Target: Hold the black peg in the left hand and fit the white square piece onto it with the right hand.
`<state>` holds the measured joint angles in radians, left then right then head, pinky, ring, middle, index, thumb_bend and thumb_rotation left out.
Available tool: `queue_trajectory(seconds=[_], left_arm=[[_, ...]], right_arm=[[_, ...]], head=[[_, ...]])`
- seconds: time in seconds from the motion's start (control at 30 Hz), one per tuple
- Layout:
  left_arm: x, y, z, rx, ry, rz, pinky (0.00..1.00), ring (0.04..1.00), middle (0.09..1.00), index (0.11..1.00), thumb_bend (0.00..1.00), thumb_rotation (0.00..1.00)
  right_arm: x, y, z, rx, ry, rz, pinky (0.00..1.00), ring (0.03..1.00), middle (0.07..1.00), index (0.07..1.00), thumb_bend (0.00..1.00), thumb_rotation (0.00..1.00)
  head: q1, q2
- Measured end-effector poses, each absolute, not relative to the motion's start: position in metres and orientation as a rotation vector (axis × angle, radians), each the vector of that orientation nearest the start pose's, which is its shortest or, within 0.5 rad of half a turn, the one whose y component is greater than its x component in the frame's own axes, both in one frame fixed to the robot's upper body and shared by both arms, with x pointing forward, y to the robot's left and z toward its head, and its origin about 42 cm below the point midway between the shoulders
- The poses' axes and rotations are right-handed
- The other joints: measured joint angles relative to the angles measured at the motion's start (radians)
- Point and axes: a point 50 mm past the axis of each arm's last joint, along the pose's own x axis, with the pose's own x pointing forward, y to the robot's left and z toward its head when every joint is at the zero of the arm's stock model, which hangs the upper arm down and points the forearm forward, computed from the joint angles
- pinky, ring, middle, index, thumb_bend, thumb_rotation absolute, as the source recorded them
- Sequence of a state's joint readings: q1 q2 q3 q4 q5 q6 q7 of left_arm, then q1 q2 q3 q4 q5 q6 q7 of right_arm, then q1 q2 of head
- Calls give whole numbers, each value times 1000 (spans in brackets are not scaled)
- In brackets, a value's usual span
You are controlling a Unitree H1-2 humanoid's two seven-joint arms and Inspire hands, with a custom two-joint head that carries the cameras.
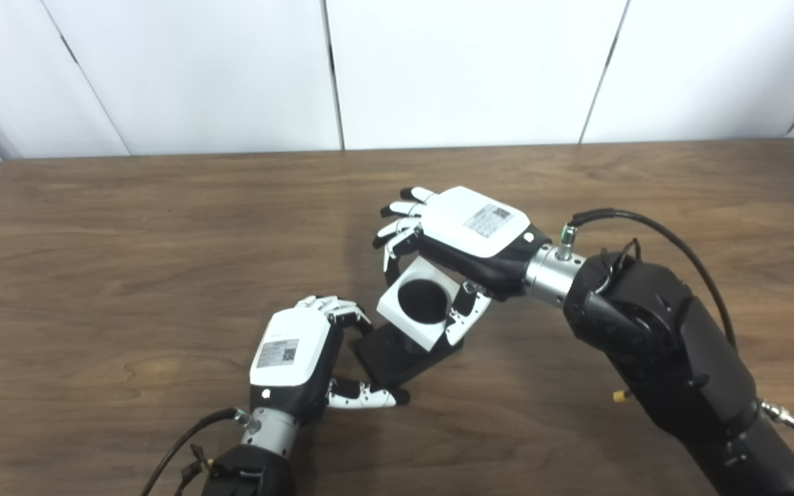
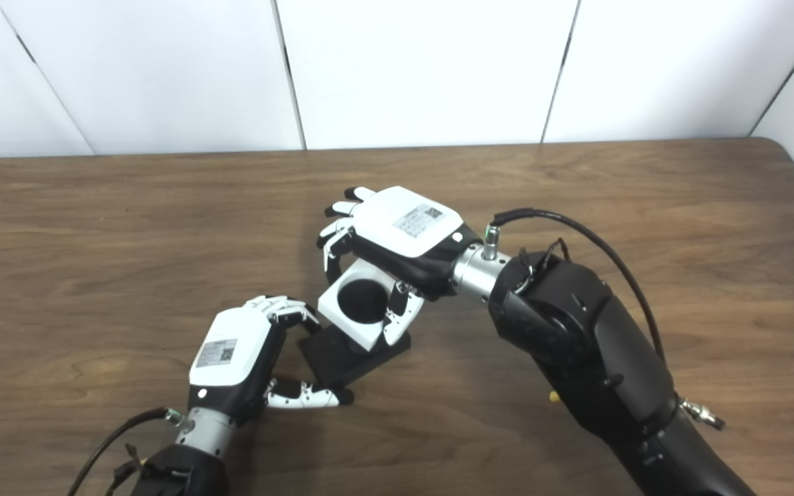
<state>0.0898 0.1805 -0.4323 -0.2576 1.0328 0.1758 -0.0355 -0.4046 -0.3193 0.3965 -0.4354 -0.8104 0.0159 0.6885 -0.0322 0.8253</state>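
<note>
While the left hand (image 1: 293, 351) grips one black peg (image 1: 397, 355), right-hand fingers (image 1: 462, 317) clasp one white square piece (image 1: 414, 303).

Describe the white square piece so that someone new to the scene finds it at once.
Look near the middle of the brown wooden table, between the two hands. The right hand holds the white square piece over the black peg; only it has a big round dark hole.
</note>
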Motion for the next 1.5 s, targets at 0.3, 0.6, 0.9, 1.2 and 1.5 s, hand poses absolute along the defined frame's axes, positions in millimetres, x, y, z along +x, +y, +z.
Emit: queue_trajectory(seconds=[0.3, 0.6, 0.9, 1.2, 1.5], left_arm=[[232, 158, 122, 1142, -167, -262, 863, 803, 733, 486, 522, 49], [232, 157, 122, 1142, -167, -263, 868, 806, 735, 486, 522, 49], [232, 157, 123, 1145, -166, -262, 869, 807, 733, 489, 521, 54], [233, 155, 124, 1158, -172, -252, 819, 770, 757, 772, 813, 414], [228, 151, 123, 1013, -118, -146, 769, 829, 904, 997, 1000, 760]], right_arm=[[320, -143, 267, -1333, -520, 743, 1000, 926, 806, 485, 525, 136], [322, -141, 267, -1393, -473, 775, 1000, 972, 872, 678, 972, 331], [323, -143, 266, -1401, -427, 784, 1000, 986, 892, 722, 1000, 404], [321, -146, 269, -1403, -424, 777, 1000, 988, 888, 719, 1000, 393], [316, -168, 274, -1410, -405, 719, 1000, 993, 892, 759, 1000, 415]], head=[[0, 2], [-2, 0], [0, -2], [3, -5], [8, -5]])
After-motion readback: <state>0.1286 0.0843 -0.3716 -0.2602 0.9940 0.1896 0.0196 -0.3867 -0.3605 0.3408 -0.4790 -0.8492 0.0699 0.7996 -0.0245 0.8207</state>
